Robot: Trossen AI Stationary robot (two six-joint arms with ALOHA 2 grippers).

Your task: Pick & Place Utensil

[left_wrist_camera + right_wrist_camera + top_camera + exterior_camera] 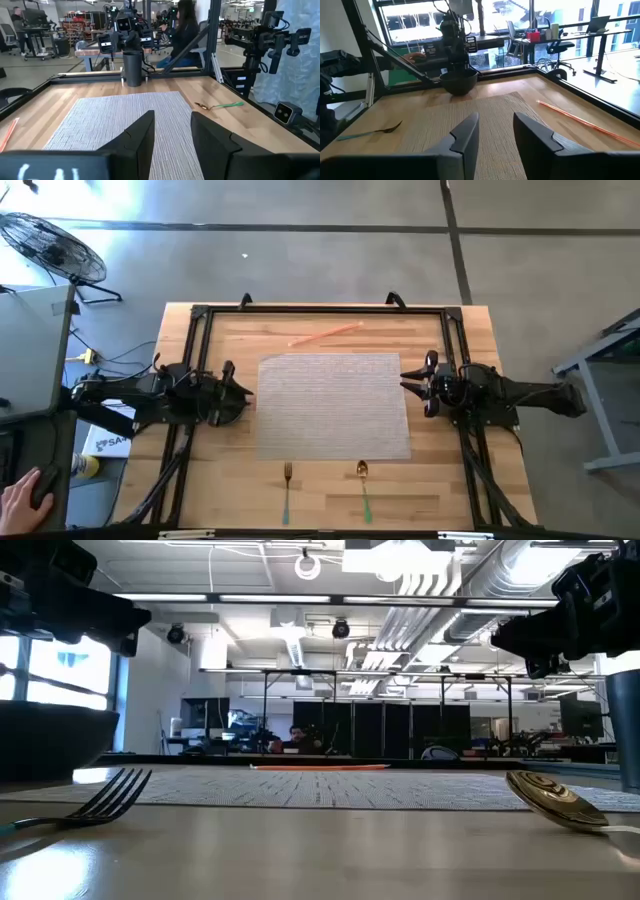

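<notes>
A fork (287, 483) with a blue handle and a gold spoon (362, 478) with a green handle lie flat on the wood near the table's near edge, just off the grey placemat (333, 405). The spoon (217, 106) shows in the left wrist view, and the fork (370, 131) in the right wrist view. My left gripper (250, 392) hovers open at the mat's left edge, its fingers (142, 132) pointing across the mat. My right gripper (405, 378) hovers open at the mat's right edge, and its fingers (465, 132) also point across the mat. Neither touches anything.
An orange stick (325, 333) lies on the wood beyond the mat's far edge. A dark bowl (460, 82) sits under my left arm, and a dark cup (132, 67) stands by my right arm. A black frame (320, 308) rims the table. A person's hand (22, 495) shows off the table's left.
</notes>
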